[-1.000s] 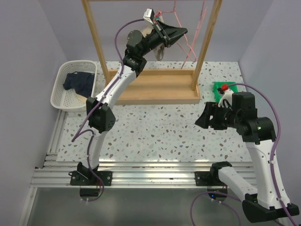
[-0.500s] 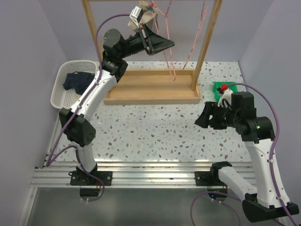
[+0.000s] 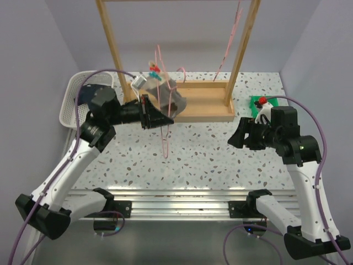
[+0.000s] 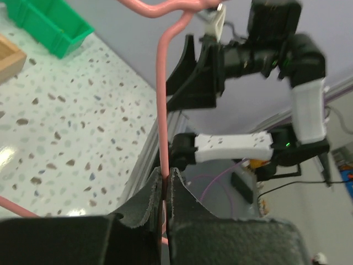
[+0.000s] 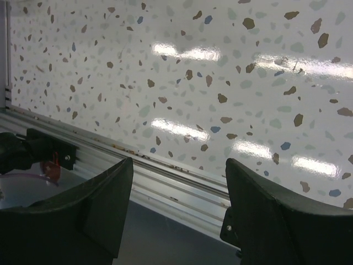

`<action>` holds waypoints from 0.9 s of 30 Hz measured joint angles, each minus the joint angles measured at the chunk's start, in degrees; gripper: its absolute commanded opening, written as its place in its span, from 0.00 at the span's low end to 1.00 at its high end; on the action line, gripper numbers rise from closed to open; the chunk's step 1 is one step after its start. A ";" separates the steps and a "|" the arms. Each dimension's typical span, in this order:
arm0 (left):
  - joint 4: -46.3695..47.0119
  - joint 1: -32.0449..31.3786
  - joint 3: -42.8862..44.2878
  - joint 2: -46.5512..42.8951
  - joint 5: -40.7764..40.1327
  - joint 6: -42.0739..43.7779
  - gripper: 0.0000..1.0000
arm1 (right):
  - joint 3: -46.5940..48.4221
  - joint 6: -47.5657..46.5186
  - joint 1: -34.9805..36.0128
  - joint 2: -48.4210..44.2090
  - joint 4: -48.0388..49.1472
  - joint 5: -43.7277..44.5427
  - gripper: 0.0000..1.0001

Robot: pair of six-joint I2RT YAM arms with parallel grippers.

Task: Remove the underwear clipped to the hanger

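My left gripper (image 3: 164,118) is shut on the wire of a pink hanger (image 3: 165,144) and holds it above the table in front of the wooden rack. In the left wrist view the jaws (image 4: 165,172) pinch the pink wire (image 4: 161,99). The grey underwear (image 3: 175,99) hangs from this hanger, held by small clips (image 3: 155,70) near the top. The dark navy underwear (image 3: 87,90) lies in the white basket (image 3: 70,99), partly hidden by my left arm. My right gripper (image 3: 238,138) is open and empty above the table's right side; its fingers (image 5: 94,204) show well back from the table's near edge.
The wooden rack (image 3: 187,107) stands at the back with a second pink hanger (image 3: 230,41) on its right side. A green bin (image 3: 257,102) sits at the back right. The metal rail (image 3: 176,196) runs along the near edge.
My left arm has swung down from the rack's top bar toward the near left, carrying the pink hanger with the grey underwear. The right arm has not moved.
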 measured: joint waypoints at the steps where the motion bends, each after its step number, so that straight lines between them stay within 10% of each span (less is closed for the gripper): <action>1: -1.42 -0.39 -3.93 -2.89 -0.81 2.91 0.00 | 0.00 0.00 0.00 0.26 0.15 0.00 0.71; 8: -10.97 -2.80 -23.91 -16.65 -6.19 16.35 0.00 | -1.62 0.07 0.00 0.83 1.66 -0.17 0.72; 16: -8.37 -4.02 -26.23 -15.06 -2.84 16.50 0.00 | -8.33 1.22 0.00 -0.09 5.18 -2.91 0.73; 27: 19.02 -20.63 -31.17 9.25 -5.49 5.70 0.00 | -14.25 4.00 0.00 -2.12 7.08 -3.08 0.75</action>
